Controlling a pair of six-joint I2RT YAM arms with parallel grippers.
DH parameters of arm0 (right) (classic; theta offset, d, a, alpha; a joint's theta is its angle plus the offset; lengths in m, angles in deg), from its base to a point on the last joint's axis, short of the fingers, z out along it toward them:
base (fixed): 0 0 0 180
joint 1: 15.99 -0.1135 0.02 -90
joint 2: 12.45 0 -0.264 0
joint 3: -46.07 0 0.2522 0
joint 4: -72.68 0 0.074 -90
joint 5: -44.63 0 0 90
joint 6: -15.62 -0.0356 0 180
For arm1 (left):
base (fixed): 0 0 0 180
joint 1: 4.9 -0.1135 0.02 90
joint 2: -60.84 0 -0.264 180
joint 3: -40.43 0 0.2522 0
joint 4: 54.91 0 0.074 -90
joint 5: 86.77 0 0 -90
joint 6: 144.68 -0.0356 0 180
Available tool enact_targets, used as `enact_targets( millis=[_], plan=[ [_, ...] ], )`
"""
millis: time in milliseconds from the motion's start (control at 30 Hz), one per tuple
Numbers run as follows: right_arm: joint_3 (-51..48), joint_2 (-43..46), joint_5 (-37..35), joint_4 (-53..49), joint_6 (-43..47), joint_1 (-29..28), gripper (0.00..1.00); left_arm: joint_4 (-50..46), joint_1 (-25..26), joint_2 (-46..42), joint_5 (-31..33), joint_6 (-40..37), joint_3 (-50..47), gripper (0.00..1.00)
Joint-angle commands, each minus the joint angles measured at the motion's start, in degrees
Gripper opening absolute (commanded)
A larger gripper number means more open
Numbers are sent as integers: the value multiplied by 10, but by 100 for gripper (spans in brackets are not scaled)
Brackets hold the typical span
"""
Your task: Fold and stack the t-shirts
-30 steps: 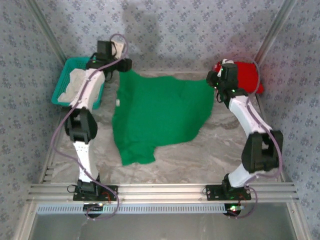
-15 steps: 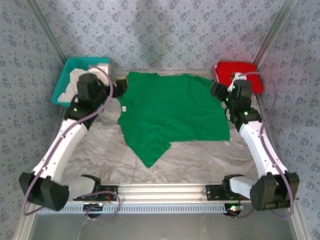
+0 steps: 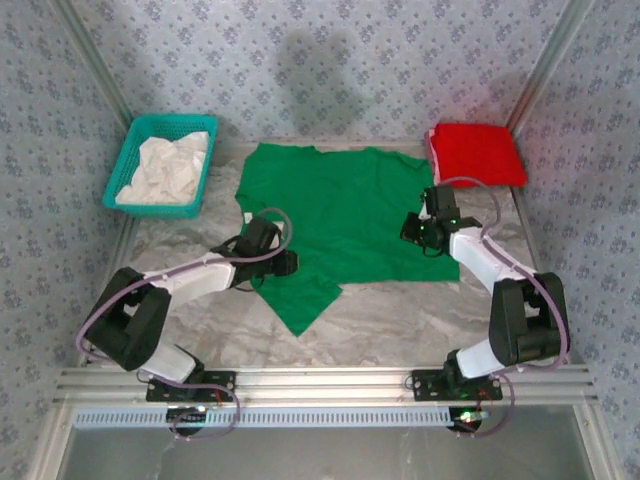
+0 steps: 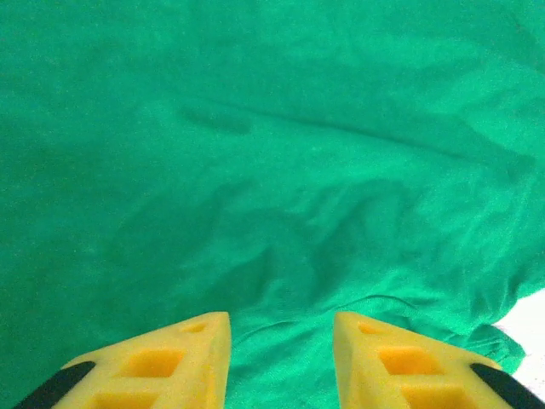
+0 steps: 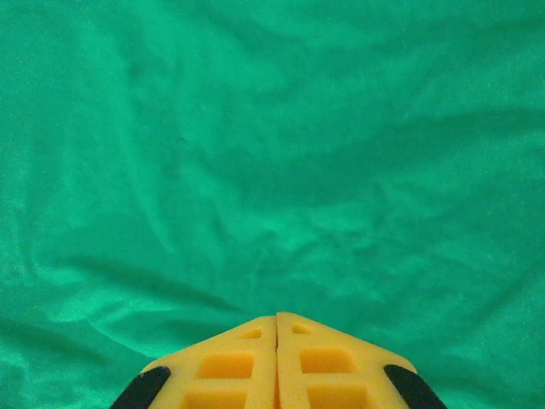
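Both low on green t-shirt (image 3: 340,205): left gripper (image 4: 279,328) spread, right gripper (image 5: 277,322) pressed together, maybe pinching cloth.

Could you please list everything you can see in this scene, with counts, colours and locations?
green t-shirt: one, bright green, spread out on the middle of the table
red t-shirt: one, bright red, folded at the far right corner
basket: one, teal mesh, far left corner
cloth: one, white, crumpled inside the basket
table: one, grey marbled top
walls: pale grey-blue, patterned, around the table
left gripper: one, yellow fingers, open, over the green shirt's near left part
right gripper: one, yellow fingers, shut, over the green shirt's right side
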Motion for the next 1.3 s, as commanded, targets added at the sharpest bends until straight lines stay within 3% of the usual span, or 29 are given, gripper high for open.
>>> enact_targets(
  millis=[0,167,367,567,633,700,800,967,1033,1267],
  plan=[
    [-27,-8,2,-2,-30,-5,7,23,30,-20,25,49,-44,35],
    [-61,-9,3,23,-56,-1,9,-45,38,-41,39,93,-86,34],
    [-78,3,16,41,-69,11,10,-123,65,-150,63,206,-181,34],
    [-101,76,-14,8,-75,19,13,-389,69,-378,134,306,-176,36],
    [-94,90,-19,1,-65,22,15,-389,59,-458,173,307,-177,44],
    [-70,86,-16,-9,-49,19,18,-355,29,-477,173,291,-181,45],
    [-21,61,-45,-27,-25,-5,25,-263,-25,-387,120,210,-136,43],
    [36,-21,-11,-29,-14,-20,25,-234,-5,-141,85,90,39,34],
    [34,-42,-5,-3,-26,-24,37,-178,19,-92,67,88,43,33],
    [10,-96,14,36,-72,-23,27,-82,44,-16,43,160,-34,30]
  ],
)
